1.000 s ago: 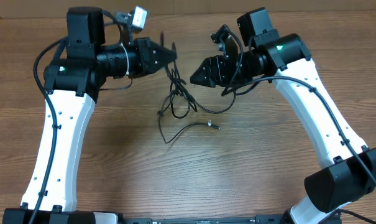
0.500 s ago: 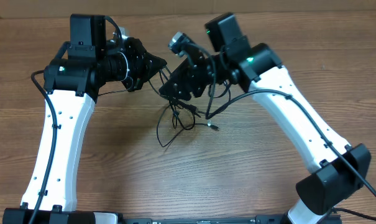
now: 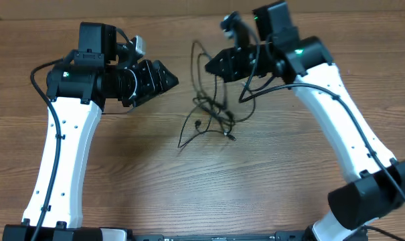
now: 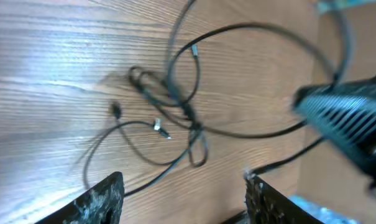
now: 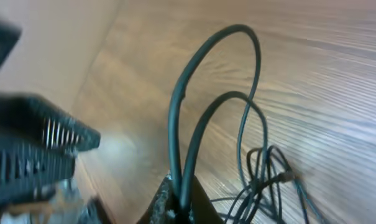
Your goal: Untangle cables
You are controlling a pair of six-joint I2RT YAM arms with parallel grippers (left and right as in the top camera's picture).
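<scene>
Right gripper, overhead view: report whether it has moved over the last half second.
Yes. The right gripper, shut on the cables, has pulled back toward the far edge of the table.

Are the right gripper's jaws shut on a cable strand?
Yes, the right wrist view shows the right gripper with its jaws shut on looped strands of the cables.

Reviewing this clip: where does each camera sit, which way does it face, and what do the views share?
Overhead: above the table, looking straight down on both arms and the cables.
Left wrist: on the left arm, looking past the open left gripper down at the cables.
Right wrist: on the right arm, looking along the right gripper, shut on the cables.
Shared: all three show the cables.
</scene>
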